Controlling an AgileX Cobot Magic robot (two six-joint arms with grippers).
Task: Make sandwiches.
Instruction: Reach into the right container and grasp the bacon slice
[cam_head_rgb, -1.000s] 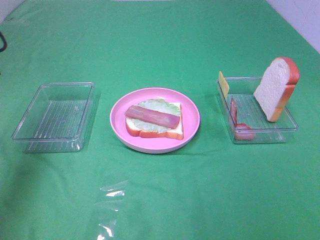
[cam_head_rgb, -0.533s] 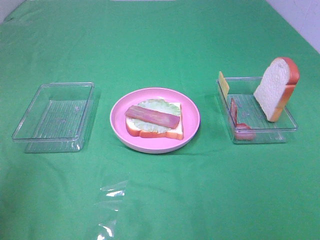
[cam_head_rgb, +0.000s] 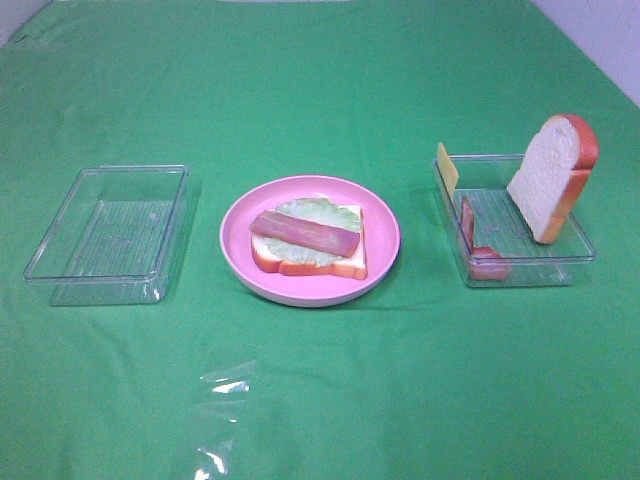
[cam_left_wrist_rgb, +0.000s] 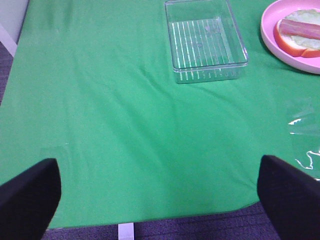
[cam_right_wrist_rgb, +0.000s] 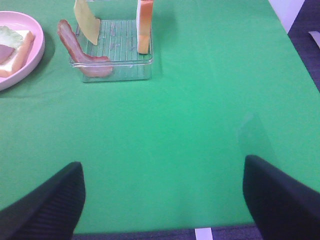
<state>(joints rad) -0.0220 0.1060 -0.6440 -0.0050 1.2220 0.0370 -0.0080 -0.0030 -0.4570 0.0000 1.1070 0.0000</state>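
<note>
A partly built sandwich (cam_head_rgb: 308, 240) lies on a round pink plate (cam_head_rgb: 385, 240): one bread slice with lettuce and a bacon strip on top. It also shows in the left wrist view (cam_left_wrist_rgb: 300, 39) and the right wrist view (cam_right_wrist_rgb: 12, 50). The right clear tray (cam_head_rgb: 580, 250) holds an upright bread slice (cam_head_rgb: 550, 180), a yellow cheese slice (cam_head_rgb: 446, 168) and bacon (cam_head_rgb: 480, 255). My left gripper (cam_left_wrist_rgb: 160, 200) is open and empty over the table's near left edge. My right gripper (cam_right_wrist_rgb: 162, 200) is open and empty over the near right edge. Neither shows in the exterior view.
An empty clear tray (cam_head_rgb: 60, 268) stands left of the plate and shows in the left wrist view (cam_left_wrist_rgb: 240, 55). A piece of clear plastic film (cam_head_rgb: 222, 385) lies on the green cloth in front of the plate. The table's front edge runs just under both grippers.
A dark part at the far left edge of the exterior view has gone out of sight. Nothing on the table has moved.
</note>
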